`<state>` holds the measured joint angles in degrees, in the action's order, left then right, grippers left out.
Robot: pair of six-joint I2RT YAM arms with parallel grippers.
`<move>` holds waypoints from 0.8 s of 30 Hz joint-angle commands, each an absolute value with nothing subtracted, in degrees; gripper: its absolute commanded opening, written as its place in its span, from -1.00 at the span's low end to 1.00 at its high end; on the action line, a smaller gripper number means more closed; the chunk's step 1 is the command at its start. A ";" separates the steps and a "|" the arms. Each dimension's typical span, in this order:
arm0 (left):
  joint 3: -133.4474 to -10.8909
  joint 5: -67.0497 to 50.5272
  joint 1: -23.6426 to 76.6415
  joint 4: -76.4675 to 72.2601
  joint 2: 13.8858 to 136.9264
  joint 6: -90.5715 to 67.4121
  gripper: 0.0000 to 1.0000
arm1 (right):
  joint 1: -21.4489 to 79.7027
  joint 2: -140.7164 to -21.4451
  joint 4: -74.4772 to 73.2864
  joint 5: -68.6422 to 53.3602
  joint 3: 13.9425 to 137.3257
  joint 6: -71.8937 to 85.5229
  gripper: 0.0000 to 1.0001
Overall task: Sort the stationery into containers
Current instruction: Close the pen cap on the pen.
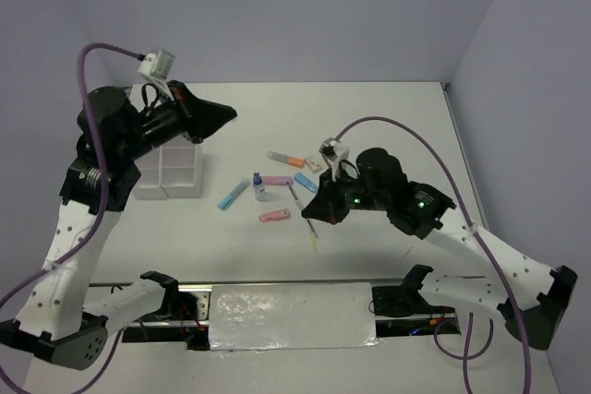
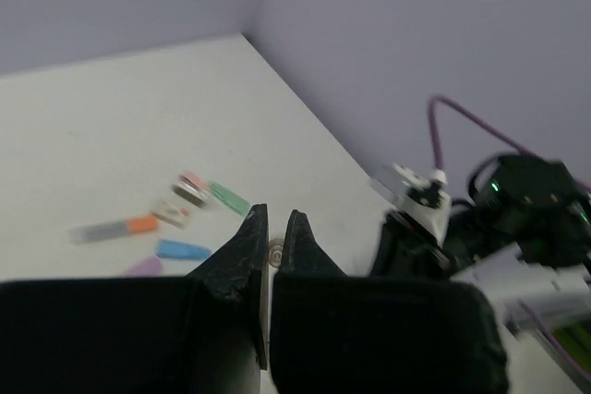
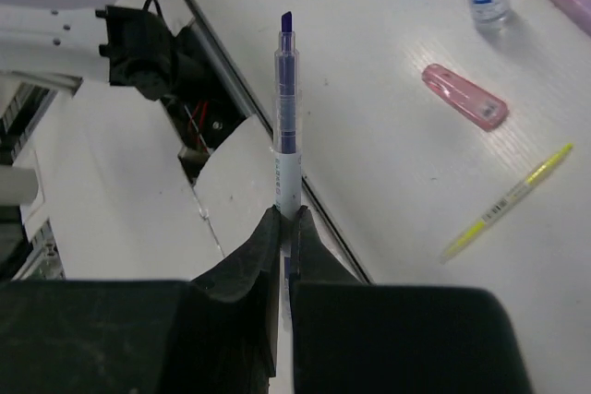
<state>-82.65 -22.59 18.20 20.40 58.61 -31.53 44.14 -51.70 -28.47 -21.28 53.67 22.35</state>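
My right gripper (image 3: 287,219) is shut on a dark blue pen with a white barrel (image 3: 286,108), held above the middle of the table; it shows in the top view (image 1: 319,212). On the table lie a pink eraser (image 3: 464,96), a thin yellow pen (image 3: 508,202), a blue-capped bottle (image 1: 259,187), a blue marker (image 1: 233,195) and an orange-tipped marker (image 1: 286,158). My left gripper (image 1: 224,115) hangs raised, right of the white organizer (image 1: 181,182). Its jaws (image 2: 274,223) stand almost together. A small round pale thing shows in the slit; I cannot tell whether it is held.
A pink marker (image 1: 279,180), another blue marker (image 1: 305,182) and a small eraser (image 1: 317,163) lie among the stationery. A green marker (image 2: 228,198) shows in the left wrist view. Walls close the table at the back and right. A metal rail (image 1: 291,306) runs along the near edge.
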 commanded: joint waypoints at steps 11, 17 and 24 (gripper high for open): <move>-68.91 -61.44 13.80 0.53 58.98 -46.05 -1.00 | 50.89 -52.13 -12.40 -19.61 56.26 27.06 -1.00; -66.27 -60.29 13.97 -4.82 55.37 -47.99 -1.00 | 52.12 -50.89 -7.47 -19.16 53.26 29.97 -1.00; -67.23 -61.52 14.41 -0.18 56.33 -43.07 -1.00 | 56.15 -54.31 -10.79 -19.08 57.82 28.04 -1.00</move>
